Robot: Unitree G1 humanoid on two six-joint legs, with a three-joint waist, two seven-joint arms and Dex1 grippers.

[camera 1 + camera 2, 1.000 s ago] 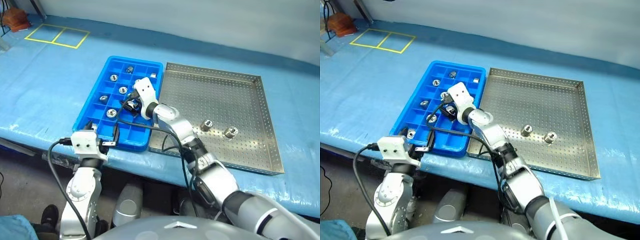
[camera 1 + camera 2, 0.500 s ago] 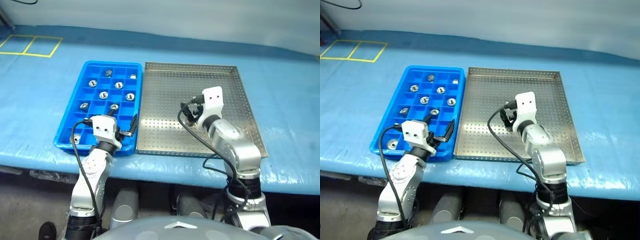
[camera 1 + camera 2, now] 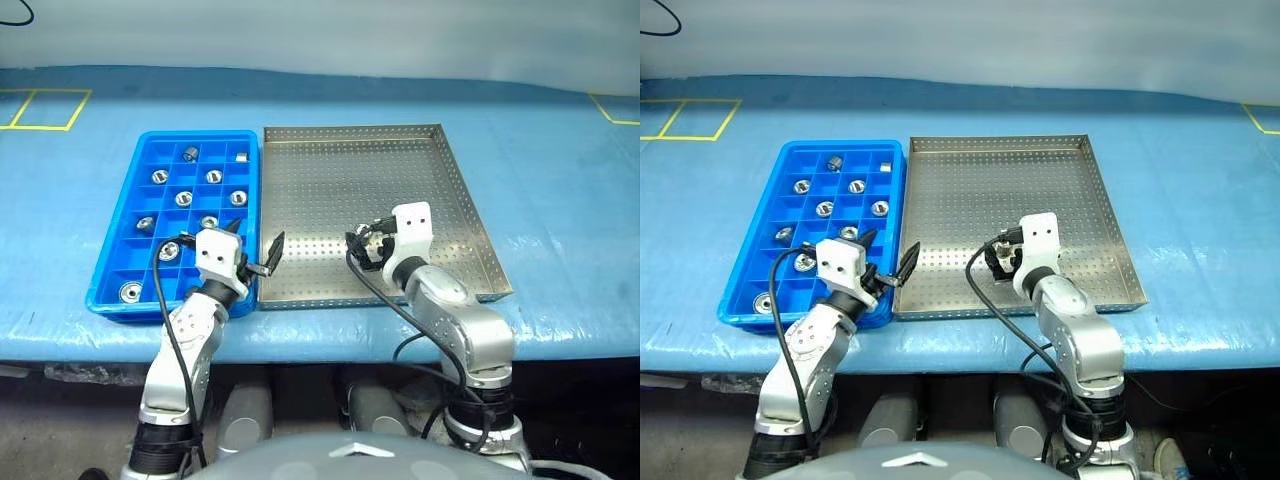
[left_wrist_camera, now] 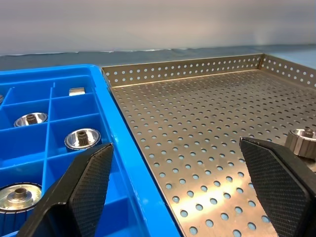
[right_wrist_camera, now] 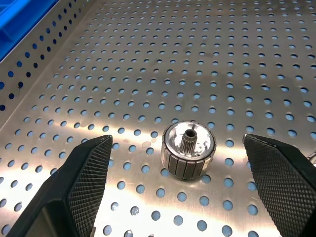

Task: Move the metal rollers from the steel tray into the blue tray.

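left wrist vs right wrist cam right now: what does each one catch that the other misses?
Left wrist view alone: the blue tray with rollers sitting in its compartments, the nearest at, plus the steel tray's far wall and the open left gripper. One roller stands at the picture's edge.

Right wrist view alone: a metal roller upright on the perforated floor, centred between the open right gripper fingers, untouched.

Both: the steel tray floor and a bit of blue tray.

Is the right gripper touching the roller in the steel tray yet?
Apart. In the right wrist view, the right gripper is open, its fingers flanking the roller with bare steel tray floor visible either side.
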